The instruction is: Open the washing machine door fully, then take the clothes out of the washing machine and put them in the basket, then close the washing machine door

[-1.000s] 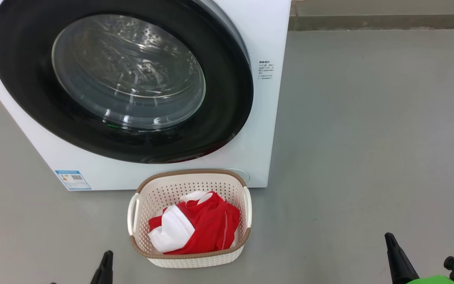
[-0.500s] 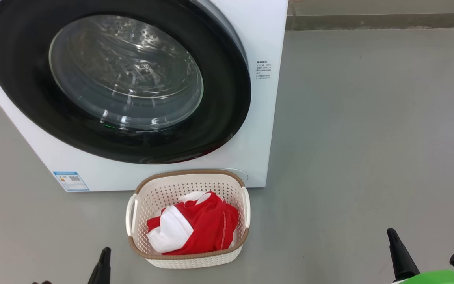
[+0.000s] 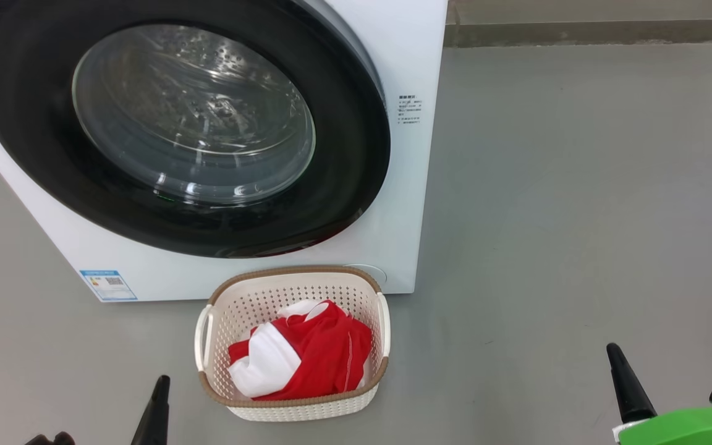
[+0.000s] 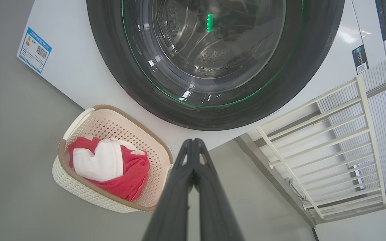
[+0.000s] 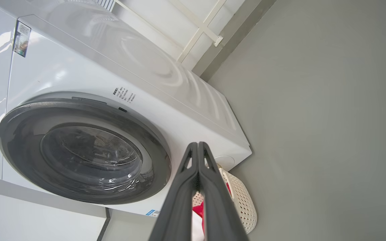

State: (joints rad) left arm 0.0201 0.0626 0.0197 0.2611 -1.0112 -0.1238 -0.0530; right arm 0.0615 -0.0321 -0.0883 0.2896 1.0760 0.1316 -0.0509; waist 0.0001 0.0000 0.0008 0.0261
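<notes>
**Now: clothes [image 3: 303,358] in the basket [image 3: 294,275], washing machine door [image 3: 343,154] flush**

Red fabric with white panels, the clothes lie bunched inside the basket, below its brown rim. The basket stands on the grey floor [image 3: 578,216] just in front of the washing machine [image 3: 411,62], near its lower right corner. The washing machine door lies flush against the white front, and the steel drum shows through the glass. A blue label sticker [image 3: 107,284] sits at the front's lower left. Both grippers hang clear of everything: the left gripper [image 4: 193,142] is beside the basket's left, the right gripper [image 5: 198,144] well off to its right. Each has its 2 fingers pressed together on nothing.
</notes>
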